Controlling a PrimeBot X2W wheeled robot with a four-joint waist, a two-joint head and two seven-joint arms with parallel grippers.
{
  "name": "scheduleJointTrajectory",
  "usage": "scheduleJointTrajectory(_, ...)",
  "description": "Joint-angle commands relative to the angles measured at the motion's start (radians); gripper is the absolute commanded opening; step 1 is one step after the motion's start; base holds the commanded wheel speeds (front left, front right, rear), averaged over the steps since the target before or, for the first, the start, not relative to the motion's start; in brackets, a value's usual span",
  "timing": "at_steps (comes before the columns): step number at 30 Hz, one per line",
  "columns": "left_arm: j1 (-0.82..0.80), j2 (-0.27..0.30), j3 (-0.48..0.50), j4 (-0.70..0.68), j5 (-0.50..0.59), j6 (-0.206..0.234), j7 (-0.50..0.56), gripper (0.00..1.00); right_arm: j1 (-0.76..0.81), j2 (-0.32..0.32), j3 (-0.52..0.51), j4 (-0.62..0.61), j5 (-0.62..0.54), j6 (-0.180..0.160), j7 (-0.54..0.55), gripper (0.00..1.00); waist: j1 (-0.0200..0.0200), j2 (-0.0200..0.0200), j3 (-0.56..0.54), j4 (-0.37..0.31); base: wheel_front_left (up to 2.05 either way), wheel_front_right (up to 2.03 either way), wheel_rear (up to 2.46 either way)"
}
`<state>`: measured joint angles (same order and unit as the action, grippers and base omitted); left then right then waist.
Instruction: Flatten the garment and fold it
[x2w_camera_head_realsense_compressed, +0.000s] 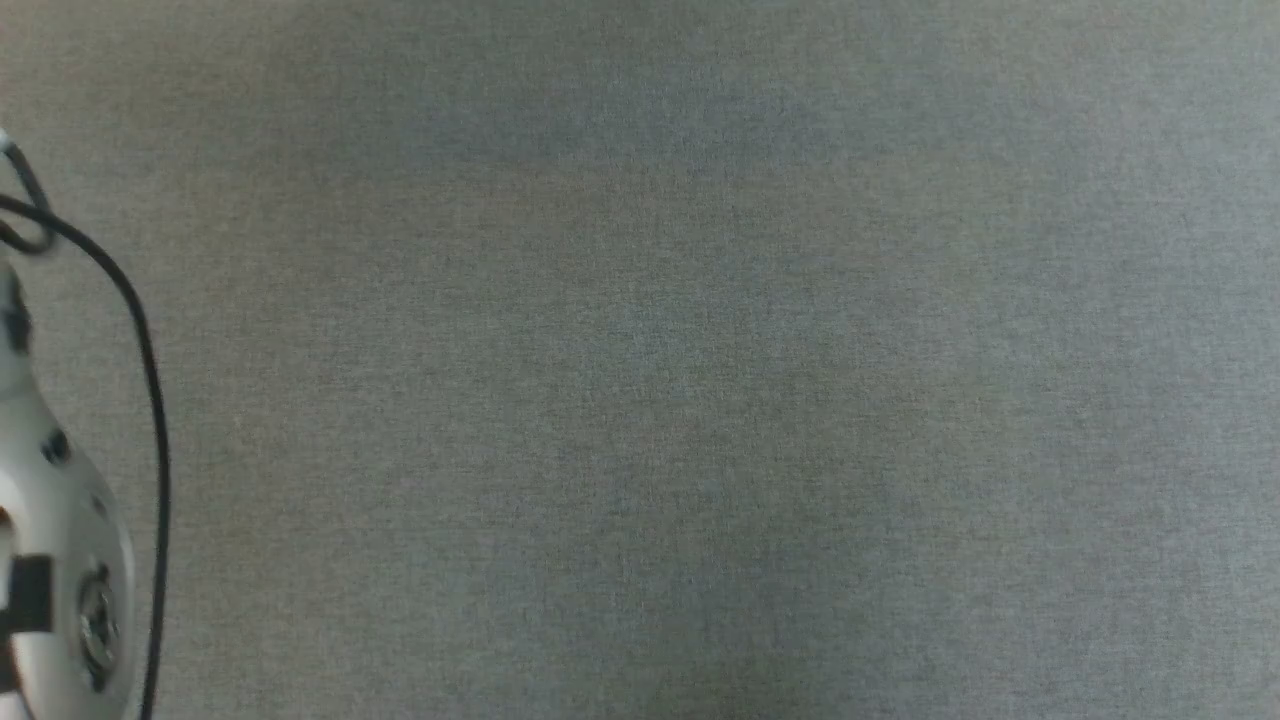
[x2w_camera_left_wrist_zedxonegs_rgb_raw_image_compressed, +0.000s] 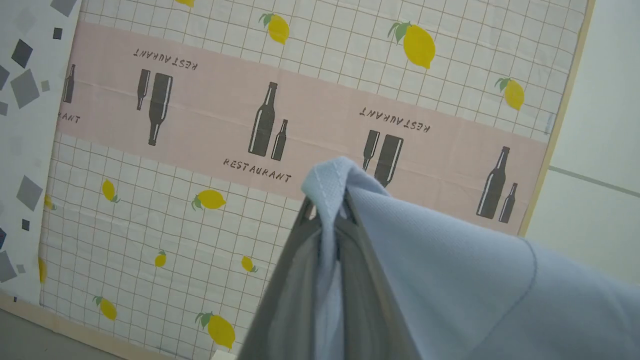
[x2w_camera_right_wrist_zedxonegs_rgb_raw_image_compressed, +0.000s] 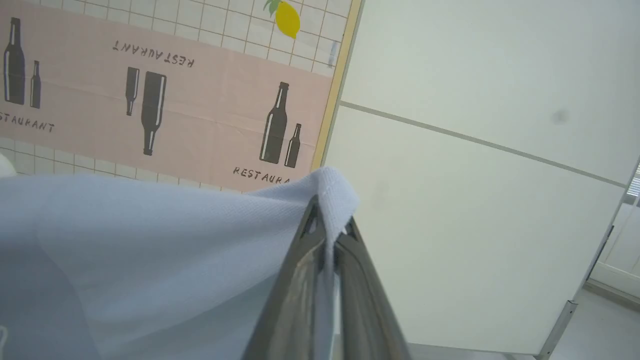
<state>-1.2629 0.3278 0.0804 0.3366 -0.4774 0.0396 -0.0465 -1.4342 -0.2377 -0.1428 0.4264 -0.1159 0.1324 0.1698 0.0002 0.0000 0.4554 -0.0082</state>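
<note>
Closest to you, the left fingers (x2w_camera_left_wrist_zedxonegs_rgb_raw_image_compressed: 300, 250) are pressed together on a stitched edge of the garment (x2w_camera_left_wrist_zedxonegs_rgb_raw_image_compressed: 450, 260), with a small fold of light blue knit poking out above the tips. From that pinch the cloth fans out to the right and down in the left wrist view. The right fingers (x2w_camera_right_wrist_zedxonegs_rgb_raw_image_compressed: 302, 260) pinch a stitched edge the same way, and there the garment (x2w_camera_right_wrist_zedxonegs_rgb_raw_image_compressed: 150, 240) spreads off to the left. You have one garment, hanging in the air by two pinch points, with its visible run going sideways from one grip toward the other. You cannot tell from here which end carries the collar.

In the head view, one pale left forearm (x2w_camera_head_realsense_compressed: 60, 540) sits at the left edge with one black cable (x2w_camera_head_realsense_compressed: 150, 380) looping beside it, over a flat grey woven surface (x2w_camera_head_realsense_compressed: 700, 400). You cannot tell whether that is a table.

Farther back stands one printed cloth (x2w_camera_left_wrist_zedxonegs_rgb_raw_image_compressed: 200, 125) with a grid, lemons and a single pink band of bottles and the word RESTAURANT, bounded by a wooden frame (x2w_camera_left_wrist_zedxonegs_rgb_raw_image_compressed: 555, 135). To its left is a white panel with grey squares (x2w_camera_left_wrist_zedxonegs_rgb_raw_image_compressed: 20, 125). Beyond the frame are pale wall panels (x2w_camera_right_wrist_zedxonegs_rgb_raw_image_compressed: 475, 175), one metal post (x2w_camera_right_wrist_zedxonegs_rgb_raw_image_compressed: 565, 320) and a grey floor (x2w_camera_right_wrist_zedxonegs_rgb_raw_image_compressed: 600, 320).
</note>
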Motion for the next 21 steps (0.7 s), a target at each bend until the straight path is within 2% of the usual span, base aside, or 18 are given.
scheduleJointTrajectory(1,0.052,0.003,-0.007,0.026,-0.008,-0.011,-0.003,0.00,0.049,-0.001,0.003,0.018,0.008,-0.002,-0.010,0.00,-0.0002,0.0000,-0.014,0.004,0.00,0.00,0.00)
scheduleJointTrajectory(4,0.154,0.004,-0.034,0.080,-0.005,-0.041,0.011,0.00,0.145,-0.002,0.015,0.060,0.043,-0.002,-0.023,0.00,-0.0002,0.0000,-0.033,0.007,0.00,0.00,0.00)
scheduleJointTrajectory(5,0.262,0.004,-0.060,0.120,0.001,-0.066,0.024,0.00,0.256,-0.006,0.029,0.081,0.092,-0.002,-0.032,0.00,-0.0002,0.0000,-0.054,0.010,0.00,0.00,0.00)
scheduleJointTrajectory(9,0.427,-0.008,-0.071,0.138,-0.018,-0.085,0.042,0.00,0.432,-0.005,0.032,0.072,0.180,-0.002,-0.033,0.00,-0.0002,0.0000,-0.098,0.009,0.00,0.00,0.00)
scheduleJointTrajectory(16,0.791,-0.067,-0.057,0.039,-0.109,-0.087,0.119,0.00,0.810,0.015,-0.012,-0.064,0.309,-0.002,0.063,0.00,-0.0002,0.0000,-0.197,0.009,0.00,0.00,0.00)
scheduleJointTrajectory(21,1.064,-0.113,-0.055,-0.080,-0.168,-0.071,0.188,0.00,1.086,0.076,-0.116,-0.221,0.342,-0.002,0.197,0.00,-0.0002,0.0000,-0.256,0.019,0.00,0.00,0.00)
